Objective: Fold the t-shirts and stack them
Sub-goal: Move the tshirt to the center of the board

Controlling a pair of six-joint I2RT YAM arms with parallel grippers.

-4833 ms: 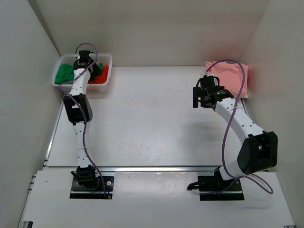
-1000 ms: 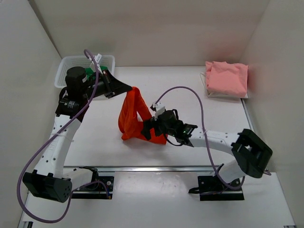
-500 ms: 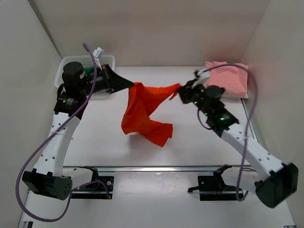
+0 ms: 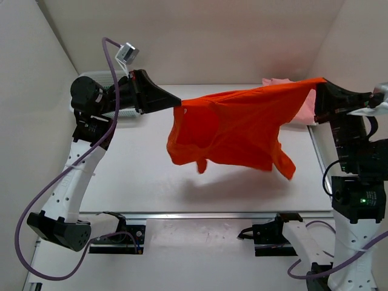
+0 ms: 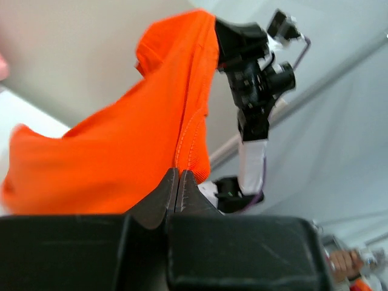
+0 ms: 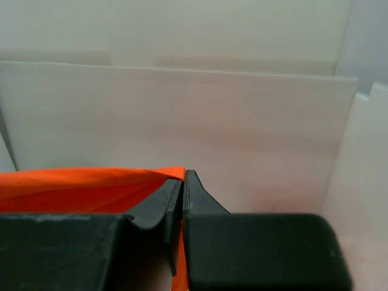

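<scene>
The bright orange-red t-shirt (image 4: 236, 127) hangs spread out in the air above the table, stretched between both arms. My left gripper (image 4: 179, 104) is shut on its left corner; in the left wrist view the cloth (image 5: 121, 163) runs up from the closed tips of the left gripper (image 5: 177, 173). At the right, my right gripper (image 4: 321, 80) is shut on the other corner, and the right wrist view shows the orange edge (image 6: 91, 182) pinched by that gripper (image 6: 183, 174). The pale pink t-shirt (image 4: 306, 106) lies folded at the back right, mostly hidden behind the orange one.
The white mesh basket (image 4: 124, 112) stands at the back left, largely covered by my left arm. White walls close in the table on the left, back and right. A metal rail (image 4: 206, 214) runs along the near edge by the arm bases.
</scene>
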